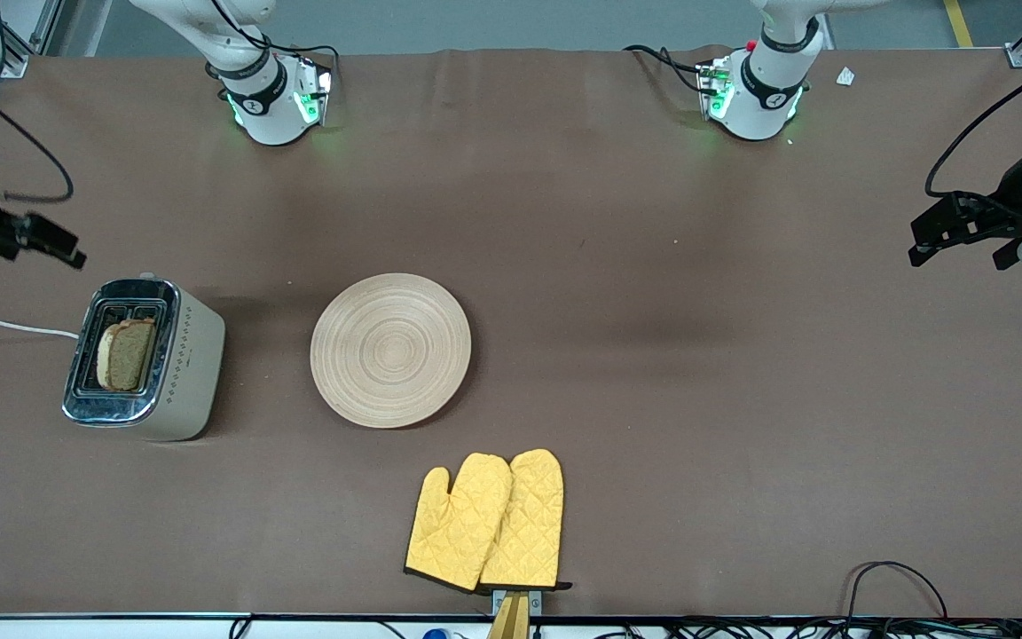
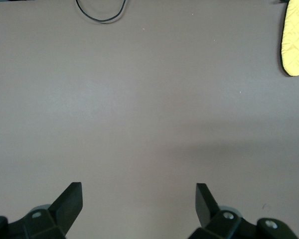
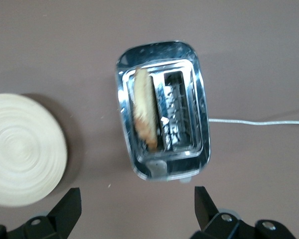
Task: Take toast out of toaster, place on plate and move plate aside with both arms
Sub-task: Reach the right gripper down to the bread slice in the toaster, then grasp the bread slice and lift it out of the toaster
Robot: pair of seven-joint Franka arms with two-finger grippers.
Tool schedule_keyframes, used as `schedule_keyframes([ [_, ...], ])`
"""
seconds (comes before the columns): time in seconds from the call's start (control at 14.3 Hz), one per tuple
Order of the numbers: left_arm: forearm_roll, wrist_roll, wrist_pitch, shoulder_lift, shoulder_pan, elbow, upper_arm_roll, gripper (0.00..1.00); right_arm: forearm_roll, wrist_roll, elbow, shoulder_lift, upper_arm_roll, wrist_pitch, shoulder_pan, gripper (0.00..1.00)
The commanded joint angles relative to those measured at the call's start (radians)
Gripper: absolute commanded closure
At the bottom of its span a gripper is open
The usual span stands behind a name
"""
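The toast (image 1: 128, 355) stands upright in a slot of the cream and chrome toaster (image 1: 187, 368) at the right arm's end of the table. In the right wrist view the toast (image 3: 145, 109) is in the slot on the plate's side. The round wooden plate (image 1: 390, 350) lies flat beside the toaster, bare; its edge also shows in the right wrist view (image 3: 22, 149). My right gripper (image 1: 50, 244) hangs open and empty in the air over the table close to the toaster (image 3: 162, 124). My left gripper (image 1: 962, 253) hangs open and empty over bare table at the left arm's end.
Two yellow quilted oven mitts (image 1: 489, 522) lie near the table's front edge, nearer to the camera than the plate; one shows in the left wrist view (image 2: 296, 40). A white cord (image 1: 5, 325) runs from the toaster off the table. A black cable loop (image 2: 100, 12) lies on the cloth.
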State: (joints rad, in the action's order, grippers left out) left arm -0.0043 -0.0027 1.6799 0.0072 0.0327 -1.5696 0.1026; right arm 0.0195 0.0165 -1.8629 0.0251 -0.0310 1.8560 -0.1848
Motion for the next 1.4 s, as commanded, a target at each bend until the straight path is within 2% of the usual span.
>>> schedule_keyframes([
  [0.0,0.009,-0.019,-0.02,0.008,0.007,0.02,0.008,0.0,-0.003,-0.007,0.014,-0.127,-0.012,0.105,-0.021,0.0],
  [0.21,0.01,-0.017,-0.02,0.008,0.007,0.019,0.008,0.0,-0.003,-0.006,0.019,-0.214,-0.012,0.202,-0.016,0.0],
  [0.35,0.01,-0.017,-0.02,0.008,0.007,0.019,0.008,0.0,-0.001,-0.006,0.024,-0.235,-0.014,0.222,-0.007,0.07],
  [0.42,0.01,-0.017,-0.02,0.008,0.007,0.019,0.008,0.0,-0.001,-0.006,0.037,-0.253,-0.014,0.226,-0.005,0.14],
  [0.63,0.01,-0.017,-0.02,0.008,0.007,0.019,0.008,0.0,0.0,-0.006,0.068,-0.304,-0.014,0.261,-0.008,0.14],
  [0.7,0.01,-0.017,-0.02,0.008,0.007,0.019,0.008,0.0,0.0,-0.006,0.067,-0.304,-0.014,0.261,-0.004,0.24],
  [0.84,0.01,-0.017,-0.02,0.008,0.006,0.019,0.008,0.0,0.0,0.002,0.071,-0.315,-0.014,0.259,0.002,0.76],
  [0.91,0.01,-0.017,-0.02,0.008,0.007,0.019,0.008,0.0,-0.001,0.008,0.077,-0.323,-0.014,0.259,0.01,0.94],
  [0.98,0.01,-0.017,-0.02,0.008,0.006,0.019,0.008,0.0,0.0,0.007,0.085,-0.326,-0.014,0.258,0.01,1.0],
  [1.19,0.01,-0.017,-0.02,0.008,0.006,0.019,0.008,0.0,-0.001,-0.001,0.131,-0.327,-0.014,0.246,0.013,1.0],
  [1.33,0.01,-0.017,-0.02,0.008,0.006,0.019,0.008,0.0,-0.001,-0.006,0.204,-0.326,-0.015,0.157,0.015,1.0],
])
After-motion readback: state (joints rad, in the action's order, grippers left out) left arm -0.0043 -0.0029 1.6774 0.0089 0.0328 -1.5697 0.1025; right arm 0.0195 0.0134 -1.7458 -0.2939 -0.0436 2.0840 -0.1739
